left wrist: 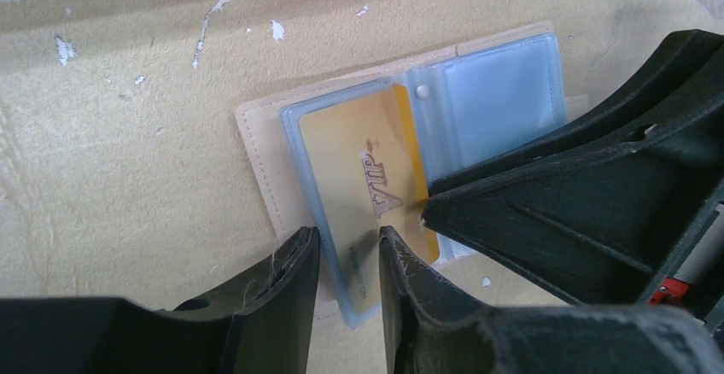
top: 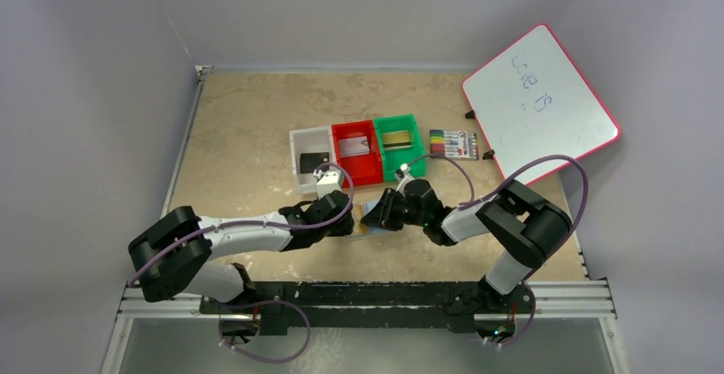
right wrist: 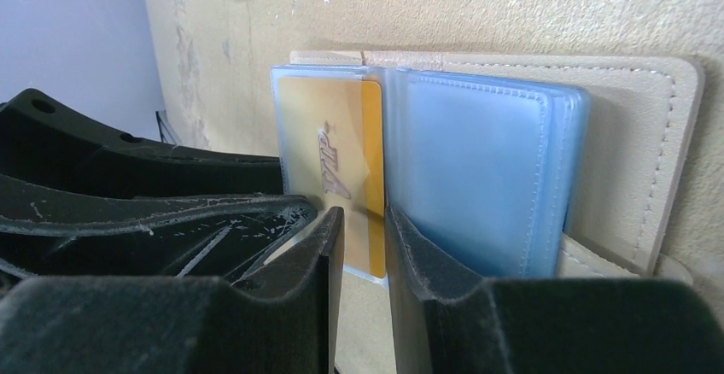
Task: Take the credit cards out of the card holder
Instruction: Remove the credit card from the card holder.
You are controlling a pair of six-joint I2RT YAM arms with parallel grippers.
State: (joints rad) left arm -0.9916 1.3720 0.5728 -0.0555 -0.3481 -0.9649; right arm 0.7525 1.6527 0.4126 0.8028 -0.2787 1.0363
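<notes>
The tan card holder point(left wrist: 260, 148) lies open and flat on the table, between my two grippers in the top view point(top: 370, 218). Its left light-blue pocket holds a gold credit card point(left wrist: 367, 160) marked VIP; the right pocket point(right wrist: 474, 165) looks empty. My left gripper point(left wrist: 346, 236) stands over the near edge of the card's pocket, jaws a narrow gap apart and clamping nothing. My right gripper point(right wrist: 363, 216) comes from the opposite side, also slightly open, with one of its fingertips point(left wrist: 431, 207) touching the gold card's edge.
Behind the card holder stand a white bin point(top: 299, 145) with a black card, a red bin point(top: 369, 167) with a grey card and a green bin point(top: 413, 154) with a gold card. A marker pack point(top: 453, 143) and a tilted whiteboard point(top: 540, 101) lie right.
</notes>
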